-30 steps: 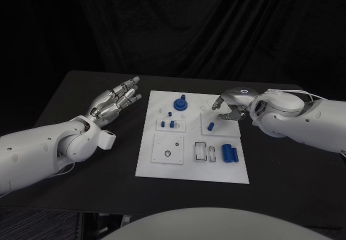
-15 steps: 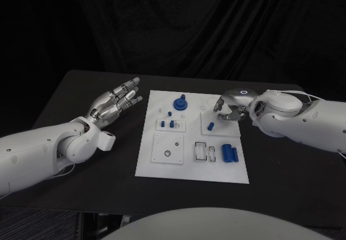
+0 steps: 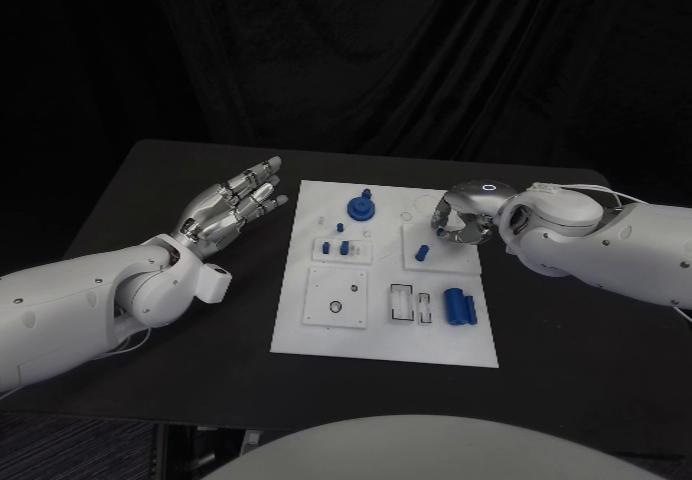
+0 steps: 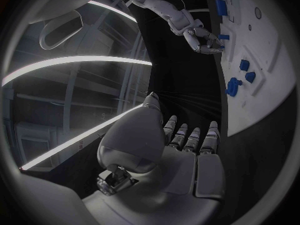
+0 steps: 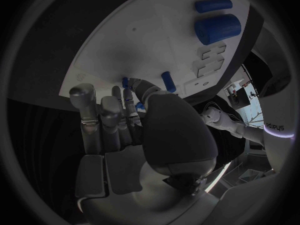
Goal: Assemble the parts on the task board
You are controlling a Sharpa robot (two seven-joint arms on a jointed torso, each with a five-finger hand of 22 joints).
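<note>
The white task board lies in the middle of the table. On it are a round blue part, small blue pieces, an upright blue peg and two blue cylinders. My right hand hovers over the board's far right area, just beyond the peg, with its fingers curled toward the thumb. In the right wrist view its fingertips point at the board close to the peg; whether they pinch anything is hidden. My left hand is raised left of the board, fingers spread and holding nothing.
The black table has bare room to the left and right of the board. The board carries raised white plates with slots and holes. The left wrist view shows the right hand beside the peg.
My right hand's fingers have curled in a little over the board's far right area. The left hand and the parts have not moved.
</note>
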